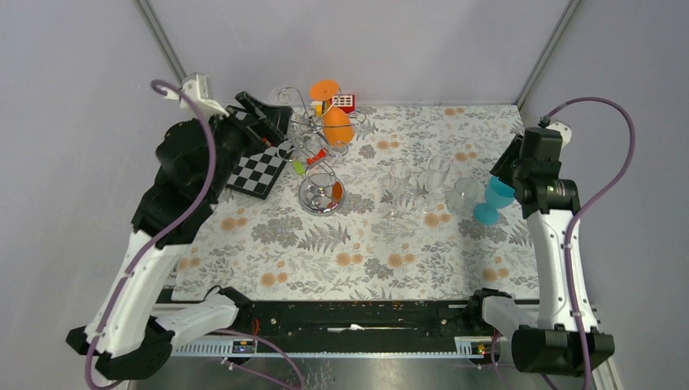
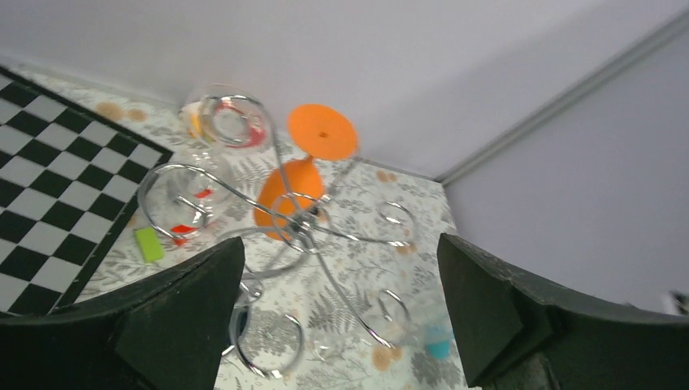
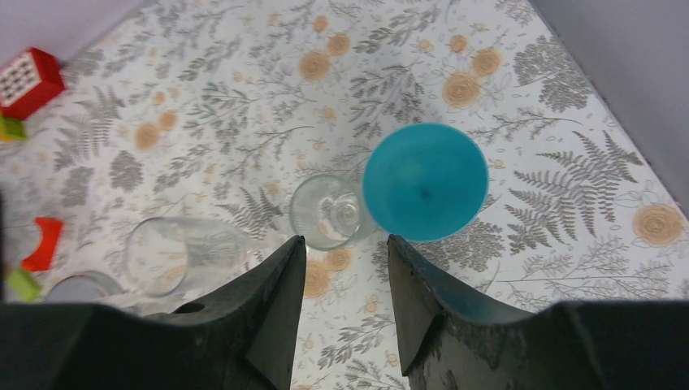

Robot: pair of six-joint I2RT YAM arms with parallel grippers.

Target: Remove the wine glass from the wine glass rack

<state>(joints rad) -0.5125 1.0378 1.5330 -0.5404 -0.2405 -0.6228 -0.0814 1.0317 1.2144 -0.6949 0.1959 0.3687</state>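
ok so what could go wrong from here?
1. The orange wine glass hangs upside down among the curled arms of the wine glass rack. If the open left gripper pulls at a bad angle, it could snag the foot and tip the rack.
2. The blue glass stands close beside clear glasses, right by the open right gripper. A careless retreat could knock them.

**Contents of the tabletop, by kind.**
- Wine glass rack: one.
- Coloured glasses: two, made up of one orange wine glass and one teal wine glass.
- Clear glasses: three stood in the open. A fourth possibly sat at the rack, where wire and reflections blurred the count.
- Chessboard: one.
- Red-and-white block: one.
- Small green pieces: at least two.
- Small red piece: one was clearly seen.
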